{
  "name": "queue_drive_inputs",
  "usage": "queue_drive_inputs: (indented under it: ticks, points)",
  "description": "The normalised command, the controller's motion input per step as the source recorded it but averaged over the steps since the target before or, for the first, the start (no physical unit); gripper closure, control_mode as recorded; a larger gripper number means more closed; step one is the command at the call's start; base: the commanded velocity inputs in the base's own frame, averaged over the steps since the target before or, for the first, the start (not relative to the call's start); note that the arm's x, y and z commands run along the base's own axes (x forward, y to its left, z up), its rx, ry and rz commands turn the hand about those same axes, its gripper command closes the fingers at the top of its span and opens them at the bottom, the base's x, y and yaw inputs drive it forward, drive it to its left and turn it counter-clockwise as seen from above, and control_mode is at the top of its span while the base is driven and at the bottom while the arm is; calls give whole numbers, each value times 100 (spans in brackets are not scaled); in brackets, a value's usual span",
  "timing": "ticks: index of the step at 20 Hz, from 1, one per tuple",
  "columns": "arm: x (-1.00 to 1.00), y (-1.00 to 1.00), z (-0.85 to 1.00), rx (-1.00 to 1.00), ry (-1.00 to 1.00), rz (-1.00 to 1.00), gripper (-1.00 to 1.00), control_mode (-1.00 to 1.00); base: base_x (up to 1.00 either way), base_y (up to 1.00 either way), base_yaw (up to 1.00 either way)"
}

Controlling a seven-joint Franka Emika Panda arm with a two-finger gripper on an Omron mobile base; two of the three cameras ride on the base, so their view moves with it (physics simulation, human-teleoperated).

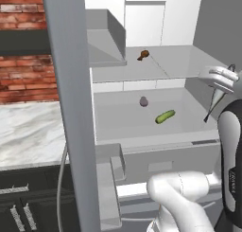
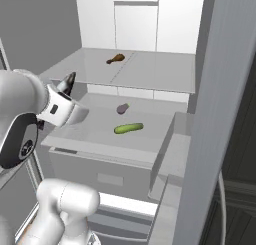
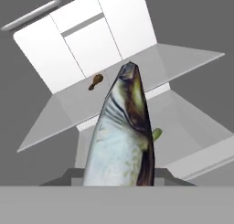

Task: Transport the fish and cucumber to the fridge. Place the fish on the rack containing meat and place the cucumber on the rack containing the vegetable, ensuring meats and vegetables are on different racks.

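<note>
**Fish held at the open fridge, cucumber already on the lower shelf**

The only writing anywhere is a small dark mark running up the arm's dark forearm cover at the right edge of the left base view, too small to read. No labels or brand marks appear on the fridge [image 1: 71, 108] or its contents.

The gripper [image 2: 64, 91] hangs just outside the fridge's open front, higher than its upper shelf. Its jaws are closed narrowly on the fish [image 3: 123, 136], which sticks out beyond the fingers and points into the fridge; in the left base view it shows as a thin dark sliver [image 1: 213, 105] below the white hand. The fingertips themselves are hidden behind the fish in the hand view.

Inside the fridge, the rack containing meat [image 1: 179, 60] is the upper pale shelf, and the meat [image 1: 143, 55], a small brown drumstick, lies toward its back. On the shelf below, the vegetable [image 1: 143, 101], a small purplish bulb, sits near the middle, with the cucumber [image 1: 165, 116] lying flat just in front of it and a little apart.

The fridge's open left door, seen edge-on, rises as a broad grey post, and its door bins [image 1: 111, 179] jut out beside the lower shelf. Beyond the door are a marble counter [image 1: 28, 131], a red brick wall [image 1: 23, 13] and dark cabinets [image 1: 28, 202] below the counter.
</note>
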Motion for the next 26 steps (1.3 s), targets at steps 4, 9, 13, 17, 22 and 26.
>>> queue_drive_inputs:
  ticks: [4, 9, 13, 17, 22, 26]
  points:
    - [14, -18, 43, 0, -14, 0, 100, -100, 0, 0, 0]
    - [96, -33, 7, 3, -3, 0, 100, -100, 0, 0, 0]
    - [100, -33, 0, 1, -6, 0, 100, -100, 0, 0, 0]
    - [100, -5, -12, 0, -2, 0, 100, -100, 0, 0, 0]
    - [100, 0, -30, 0, 1, 0, 100, -100, 0, 0, 0]
    - [100, -1, -35, 0, 1, 0, 100, -100, 0, 0, 0]
